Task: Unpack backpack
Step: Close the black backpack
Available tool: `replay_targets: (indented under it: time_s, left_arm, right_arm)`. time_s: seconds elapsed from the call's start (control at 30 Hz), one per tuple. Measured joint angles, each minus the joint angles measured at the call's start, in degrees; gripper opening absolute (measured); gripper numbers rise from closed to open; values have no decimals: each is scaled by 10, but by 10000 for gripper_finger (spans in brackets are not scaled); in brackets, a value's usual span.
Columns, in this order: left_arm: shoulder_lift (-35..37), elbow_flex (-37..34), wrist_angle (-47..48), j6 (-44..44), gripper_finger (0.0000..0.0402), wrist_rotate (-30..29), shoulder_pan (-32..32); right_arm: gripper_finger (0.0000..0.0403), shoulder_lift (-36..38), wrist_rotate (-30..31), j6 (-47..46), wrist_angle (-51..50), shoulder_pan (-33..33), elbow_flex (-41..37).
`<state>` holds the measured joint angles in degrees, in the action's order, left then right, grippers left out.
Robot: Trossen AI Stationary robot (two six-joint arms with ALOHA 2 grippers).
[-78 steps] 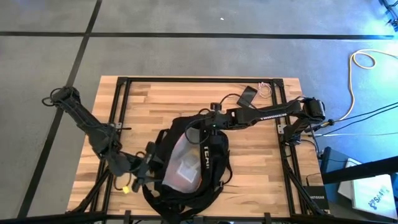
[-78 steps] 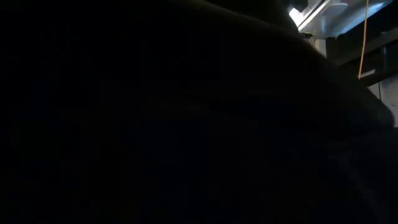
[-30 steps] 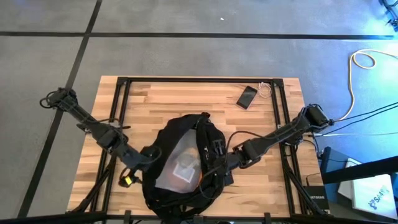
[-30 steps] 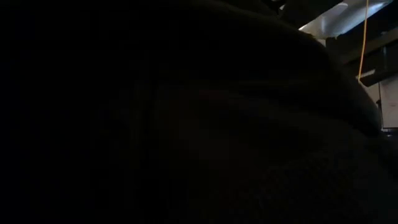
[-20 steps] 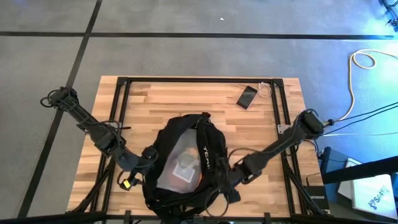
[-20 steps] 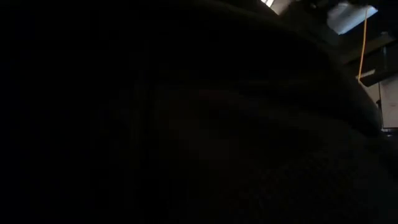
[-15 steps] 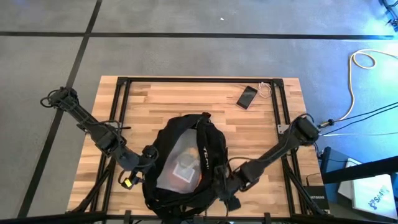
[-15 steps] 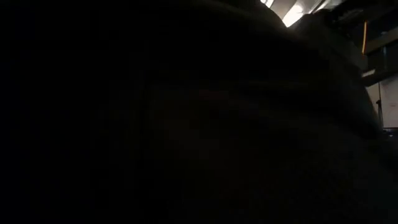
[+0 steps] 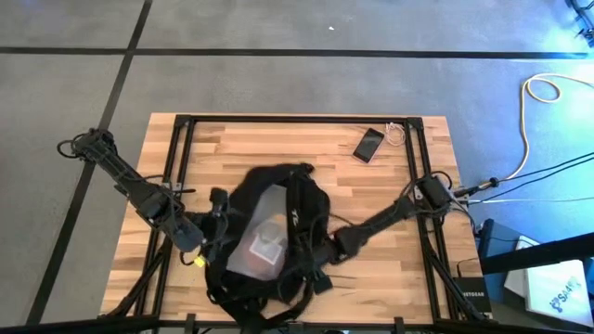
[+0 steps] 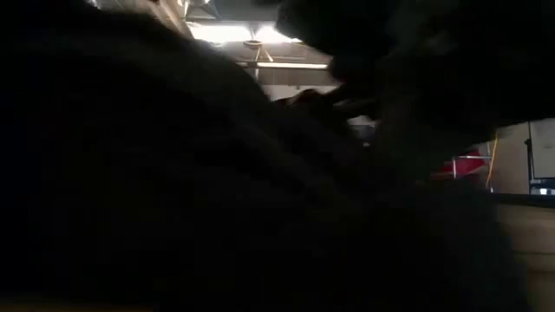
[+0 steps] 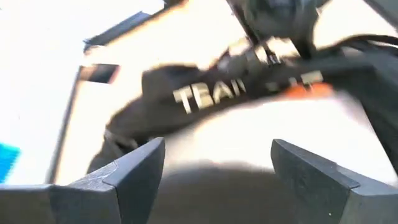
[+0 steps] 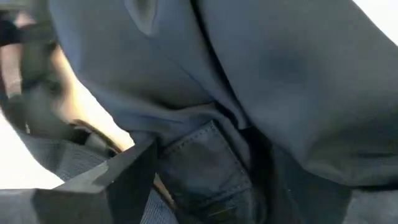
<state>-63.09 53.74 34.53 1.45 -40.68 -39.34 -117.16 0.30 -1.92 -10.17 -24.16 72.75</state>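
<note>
Two sets of fingers were at your backpack (image 9: 278, 232): left gripper (image 9: 215, 232) fingers spread wide beside it, right gripper (image 9: 311, 264) fingers open around its fabric.

Both arms reach toward the centre. The left arm runs from 9 o'clock down to its left gripper (image 9: 215, 243), jaws spread wide in the left wrist view. The right arm stretches from 3 o'clock to the right gripper (image 9: 311, 263), jaws pressed into dark fabric.
</note>
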Motion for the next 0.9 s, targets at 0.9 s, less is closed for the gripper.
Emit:
replay_targets:
  time_s: [0.9]
  left_arm:
    - [-244, 76, 138, 220, 279, -14, -173]
  right_arm:
    - [298, 3, 201, 54, -94, 125, 126]
